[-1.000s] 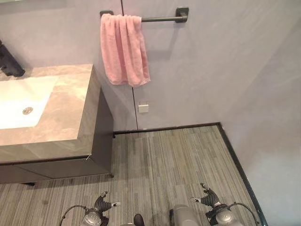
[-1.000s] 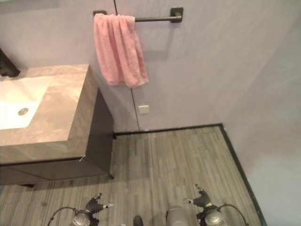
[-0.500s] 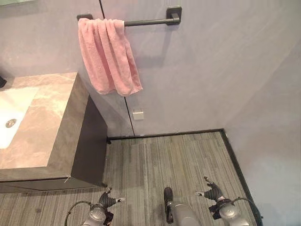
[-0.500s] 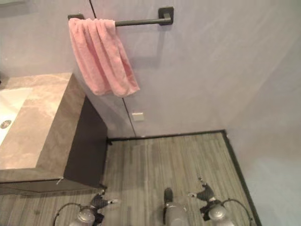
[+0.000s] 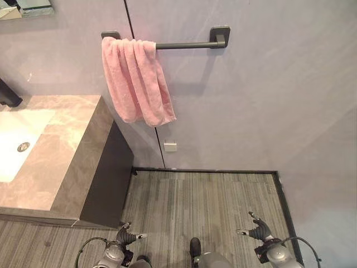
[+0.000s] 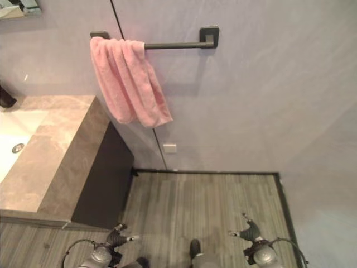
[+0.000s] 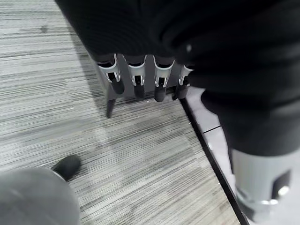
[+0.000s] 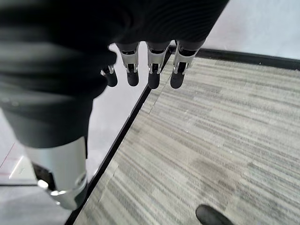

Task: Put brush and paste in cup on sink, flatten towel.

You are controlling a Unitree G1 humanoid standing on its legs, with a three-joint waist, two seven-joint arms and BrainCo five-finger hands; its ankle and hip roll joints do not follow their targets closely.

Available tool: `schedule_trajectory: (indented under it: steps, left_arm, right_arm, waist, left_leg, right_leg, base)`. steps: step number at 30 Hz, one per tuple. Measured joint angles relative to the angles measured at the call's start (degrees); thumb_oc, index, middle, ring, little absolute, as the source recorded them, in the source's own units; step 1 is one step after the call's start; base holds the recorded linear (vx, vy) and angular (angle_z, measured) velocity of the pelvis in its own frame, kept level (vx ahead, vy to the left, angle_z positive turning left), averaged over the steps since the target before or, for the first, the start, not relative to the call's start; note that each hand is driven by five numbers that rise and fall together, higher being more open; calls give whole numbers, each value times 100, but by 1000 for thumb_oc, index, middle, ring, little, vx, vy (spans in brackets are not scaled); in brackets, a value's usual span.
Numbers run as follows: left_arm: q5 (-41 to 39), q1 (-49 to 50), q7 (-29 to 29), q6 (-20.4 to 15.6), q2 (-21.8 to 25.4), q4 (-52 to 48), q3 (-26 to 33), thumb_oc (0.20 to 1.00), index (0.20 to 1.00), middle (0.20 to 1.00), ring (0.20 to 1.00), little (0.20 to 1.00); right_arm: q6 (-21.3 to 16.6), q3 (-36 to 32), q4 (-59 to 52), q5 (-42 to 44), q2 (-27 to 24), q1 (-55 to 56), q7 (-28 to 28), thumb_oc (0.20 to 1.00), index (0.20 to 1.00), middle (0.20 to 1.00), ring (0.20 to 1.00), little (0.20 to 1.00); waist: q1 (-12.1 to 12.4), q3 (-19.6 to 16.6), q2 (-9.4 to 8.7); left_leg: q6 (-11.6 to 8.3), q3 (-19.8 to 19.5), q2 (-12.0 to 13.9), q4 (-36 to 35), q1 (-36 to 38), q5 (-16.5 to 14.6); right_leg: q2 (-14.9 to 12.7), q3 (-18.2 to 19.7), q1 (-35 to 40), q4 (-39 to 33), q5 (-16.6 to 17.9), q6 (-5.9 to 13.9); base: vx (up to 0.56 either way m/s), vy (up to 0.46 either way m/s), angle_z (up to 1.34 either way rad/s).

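Down at 7 o'clock in the left eye view, the left hand hangs low over the striped floor, its fingers relaxed and loosely spread, holding nothing. At 5 o'clock the right hand hangs the same way, fingers slack and apart, also empty. Both are well apart from anything the task needs.

Farther off, at 9 o'clock, stands the desk with its stone top and the white sink let into it. No brush, paste or cup can be made out on the part of the top that shows, so I cannot tell where they are.

Farthest, at 11 o'clock, the pink towel hangs bunched in folds at the left end of the dark rail on the wall, the rest of the rail bare. It is the task's thing plainly in reach of view, and it is not yet flattened.

The risks, as I judge them: with both hands so low, a lift toward the rail may clip the desk's corner. Pulling the towel sideways with one hand only could drag it off the rail rather than spread it. Pinching a single fold would leave the bunching behind.
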Motion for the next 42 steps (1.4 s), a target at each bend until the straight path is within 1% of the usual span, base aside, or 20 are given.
schedule_trajectory:
  steps: [1,2,3,4,5,6,7,8,9,10,12,14,22,28,32,33,36,39,41,42]
  left_arm:
    - [-3,105,-6,6,19,-41,-4,1000,1000,1000,1000,1000]
    - [-3,201,-6,7,34,-58,-5,1000,1000,1000,1000,1000]
    - [-3,229,-8,9,38,-40,-2,1000,1000,1000,1000,1000]
    - [-5,190,-6,1,16,-43,8,1000,1000,1000,1000,1000]
    - [-5,229,-4,-5,17,-91,10,1000,1000,1000,1000,1000]
    - [-7,149,1,-2,97,-122,9,1000,1000,1000,1000,1000]
    - [-8,115,11,-23,187,-176,17,1000,1000,1000,1000,1000]
    - [-11,72,28,-36,260,-204,39,1000,1000,1000,1000,1000]
    - [-17,62,29,-30,274,-203,46,1000,1000,1000,1000,1000]
    - [-19,45,30,-27,267,-206,44,1000,1000,1000,1000,1000]
    - [-20,28,69,-48,272,-229,47,1000,1000,1000,1000,1000]
    - [-19,63,112,-46,271,-227,48,1000,1000,1000,1000,1000]
    - [-15,438,117,-44,44,-215,55,1000,1000,1000,1000,1000]
    - [-15,484,117,-45,18,-212,52,1000,1000,1000,1000,1000]
    - [-4,488,117,-48,19,-213,38,1000,1000,1000,1000,1000]
    - [-2,499,117,-43,24,-230,6,1000,1000,1000,1000,1000]
    - [0,505,115,-43,62,-551,-177,1000,1000,1000,1000,1000]
    - [23,476,109,-58,140,-1030,-301,1000,1000,1000,1000,1000]
    - [252,440,99,-38,306,-1429,-608,1000,1000,1000,1000,1000]
    - [360,450,72,76,386,-1758,-653,1000,1000,1000,1000,1000]
  right_arm:
    - [2,23,15,-60,-3,-68,-6,1000,1000,1000,1000,1000]
    - [2,46,12,-129,-6,-171,-7,1000,1000,1000,1000,1000]
    - [0,45,8,-165,-9,-275,-8,1000,1000,1000,1000,1000]
    - [10,38,-94,-187,-79,-301,-13,1000,1000,1000,1000,1000]
    - [15,16,-151,-226,-130,-303,-11,1000,1000,1000,1000,1000]
    - [28,21,-149,-236,-63,-239,-15,1000,1000,1000,1000,1000]
    - [21,11,-183,-233,12,-143,2,1000,1000,1000,1000,1000]
    - [33,-23,-136,-218,188,-141,-2,1000,1000,1000,1000,1000]
    - [34,26,-171,-220,220,-138,-1,1000,1000,1000,1000,1000]
    - [30,104,-165,-247,256,-93,4,1000,1000,1000,1000,1000]
    - [37,231,-143,-301,310,-82,7,1000,1000,1000,1000,1000]
    - [36,267,-148,-393,348,-100,10,1000,1000,1000,1000,1000]
    - [31,270,-158,-621,331,-197,8,1000,1000,1000,1000,1000]
    - [31,296,-103,-621,331,-128,9,1000,1000,1000,1000,1000]
    - [29,395,-56,-620,351,-75,13,1000,1000,1000,1000,1000]
    - [30,395,-59,-614,350,-96,13,1000,1000,1000,1000,1000]
    - [29,394,-106,-601,348,-103,21,1000,1000,1000,1000,1000]
    - [21,392,-201,-550,347,-151,50,1000,1000,1000,1000,1000]
    - [24,389,-209,-464,335,-191,115,1000,1000,1000,1000,1000]
    - [42,386,-236,-403,334,-213,123,1000,1000,1000,1000,1000]
  waist:
    - [75,-4,56]
    - [87,-3,79]
    - [69,29,102]
    - [-93,76,230]
    - [-72,80,371]
    - [-104,96,319]
    - [-58,105,226]
    - [12,97,207]
    - [20,93,165]
    - [34,106,186]
    - [43,106,230]
    - [56,105,253]
    - [82,-16,349]
    - [109,-211,252]
    - [113,-380,131]
    - [145,-395,134]
    - [224,-414,153]
    - [238,-452,201]
    - [239,-477,234]
    - [237,-476,243]
  left_leg:
    - [28,-517,-82,-28,72,93]
    - [34,-831,-217,-52,165,87]
    - [39,-1021,-363,-60,273,87]
    - [166,-1063,-618,-97,433,183]
    - [407,-893,-604,-147,549,175]
    - [491,-813,-660,-143,611,85]
    - [572,-682,-731,-148,657,29]
    - [675,-442,-813,-148,678,-69]
    - [717,-378,-858,-148,694,-97]
    - [777,-313,-954,-146,717,-136]
    - [813,-308,-1062,-147,744,-159]
    - [851,-304,-1094,-147,786,-184]
    - [875,-301,-1102,-150,893,-253]
    - [879,-325,-1101,-150,916,-256]
    - [883,-454,-1102,-150,902,-258]
    - [884,-455,-1105,-150,901,-259]
    - [884,-465,-1107,-150,899,-258]
    - [885,-507,-1111,-150,910,-257]
    - [885,-543,-1113,-150,926,-256]
    - [887,-557,-1116,-150,937,-255]
  right_leg:
    - [103,321,4,26,-53,92]
    - [123,584,15,69,-69,122]
    - [107,718,37,70,-42,138]
    - [109,866,109,52,2,194]
    - [186,925,124,85,-52,250]
    - [120,973,105,145,-111,314]
    - [42,1045,50,202,-157,351]
    - [-62,1192,-63,264,-195,418]
    - [-138,1172,-68,270,-196,457]
    - [-251,1165,-26,202,-180,524]
    - [-362,1166,30,129,-166,604]
    - [-395,1163,136,-1,-124,652]
    - [-400,1157,286,-126,-93,655]
    - [-399,1122,329,-126,-100,652]
    - [-401,1014,354,-126,-128,635]
    - [-404,1001,360,-125,-129,635]
    - [-406,992,368,-125,-127,637]
    - [-410,939,406,-124,-127,637]
    - [-413,898,443,-125,-131,641]
    - [-415,882,460,-125,-135,643]
  base:
    - [158,187,-110]
    - [200,268,-131]
    - [93,127,-107]
    - [142,198,-89]
    - [80,152,-60]
    - [90,200,-47]
    - [82,215,-61]
    - [78,172,-69]
    - [84,150,-62]
    - [60,86,-24]
    - [51,54,-3]
    - [63,35,2]
    - [52,9,-1]
    - [28,-3,2]
    - [25,11,14]
    - [29,24,5]
    - [0,0,0]
    - [20,29,7]
    - [12,35,10]
    - [5,31,9]
